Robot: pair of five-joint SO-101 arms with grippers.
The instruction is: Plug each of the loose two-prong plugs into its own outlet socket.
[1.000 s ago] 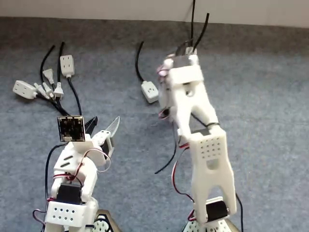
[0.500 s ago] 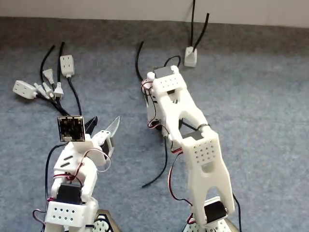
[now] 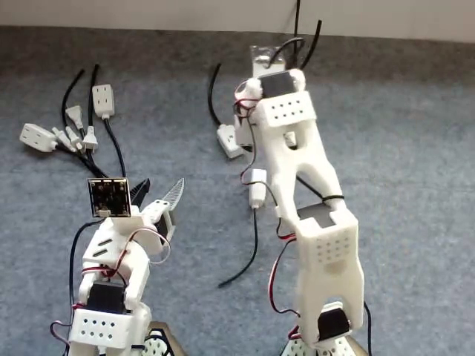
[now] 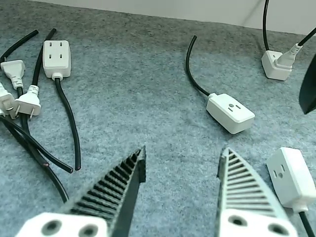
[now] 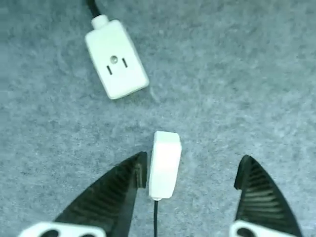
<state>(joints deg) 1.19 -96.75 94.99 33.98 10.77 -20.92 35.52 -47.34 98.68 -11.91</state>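
Rising, right gripper.

1. The left arm sits folded close to its base, with its wrist raised above the table.
2. The left gripper points forward and slightly down, clear of the surface. Its jaws are spread wide; one finger is black and the other pale, both ribbed.
3. The right arm stretches far out from its base, its links nearly in line, slanting a little toward the left arm's side.
4. The right gripper points down at the table, its black jaws spread wide.
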